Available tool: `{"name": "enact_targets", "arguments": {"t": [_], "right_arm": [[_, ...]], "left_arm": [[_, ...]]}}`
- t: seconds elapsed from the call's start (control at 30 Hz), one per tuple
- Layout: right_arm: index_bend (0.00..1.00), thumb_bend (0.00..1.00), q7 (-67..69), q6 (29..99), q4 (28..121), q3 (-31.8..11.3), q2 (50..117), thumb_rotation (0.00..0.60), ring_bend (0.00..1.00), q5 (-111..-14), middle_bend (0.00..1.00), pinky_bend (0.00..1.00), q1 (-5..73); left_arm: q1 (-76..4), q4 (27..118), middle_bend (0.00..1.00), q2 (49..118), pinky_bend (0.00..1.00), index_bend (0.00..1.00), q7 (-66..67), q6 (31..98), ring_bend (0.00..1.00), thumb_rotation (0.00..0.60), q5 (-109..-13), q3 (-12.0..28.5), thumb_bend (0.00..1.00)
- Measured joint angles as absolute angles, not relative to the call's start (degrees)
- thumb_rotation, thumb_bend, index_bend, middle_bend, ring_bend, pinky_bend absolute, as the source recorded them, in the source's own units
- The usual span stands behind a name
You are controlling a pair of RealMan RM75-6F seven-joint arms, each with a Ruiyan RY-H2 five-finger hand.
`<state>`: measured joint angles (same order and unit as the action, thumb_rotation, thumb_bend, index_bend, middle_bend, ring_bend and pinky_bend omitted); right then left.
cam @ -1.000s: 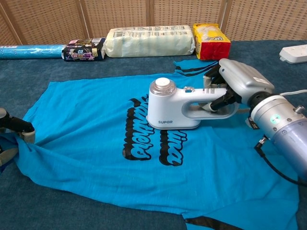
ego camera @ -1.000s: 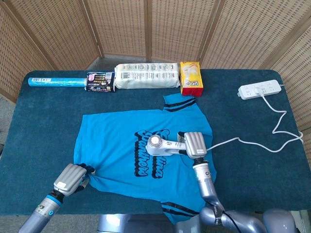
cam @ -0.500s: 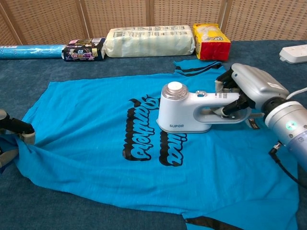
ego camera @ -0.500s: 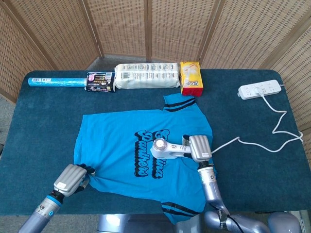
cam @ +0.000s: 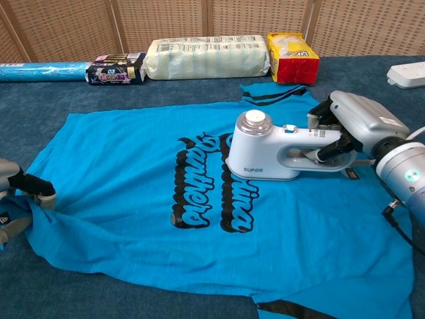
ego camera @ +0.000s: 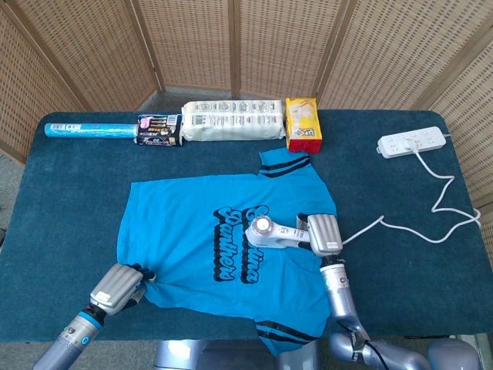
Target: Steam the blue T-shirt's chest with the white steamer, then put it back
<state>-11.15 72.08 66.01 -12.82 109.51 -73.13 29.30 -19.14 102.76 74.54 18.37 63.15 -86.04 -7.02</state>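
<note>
The blue T-shirt [ego camera: 200, 231] [cam: 133, 179] lies flat on the dark table, its black chest lettering [ego camera: 231, 247] facing up. A white steamer [ego camera: 271, 234] [cam: 269, 154] rests on the shirt at the right end of the lettering. My right hand [ego camera: 323, 235] [cam: 362, 126] grips its handle from the right. My left hand [ego camera: 117, 287] [cam: 16, 193] pinches the shirt's lower left hem at the table's near left. The steamer's white cord [ego camera: 400, 227] trails to the right.
A white power strip [ego camera: 412, 142] lies at the back right with the cord looping from it. Along the back edge sit a blue roll [ego camera: 88, 131], a dark packet [ego camera: 159, 129], a white pack [ego camera: 231, 121] and a yellow-red bag [ego camera: 303, 122]. Wicker screens stand behind.
My right hand has slid the steamer rightward across the lettering toward the shirt's right side. My left hand still holds the hem.
</note>
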Motion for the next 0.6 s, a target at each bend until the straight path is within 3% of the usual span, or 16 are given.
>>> {"name": "enact_targets", "arguments": {"t": [0.6], "right_arm": [[0.75, 0.32, -14.6, 71.77, 67.21, -12.93, 111.91, 0.6, 0.88, -74.63, 0.8, 0.83, 30.95]], "left_arm": [[-19.2, 102.76, 0.53, 74.2, 0.55, 0.52, 17.98, 63.06, 0.46, 0.6, -85.9, -7.0, 0.55]]}}
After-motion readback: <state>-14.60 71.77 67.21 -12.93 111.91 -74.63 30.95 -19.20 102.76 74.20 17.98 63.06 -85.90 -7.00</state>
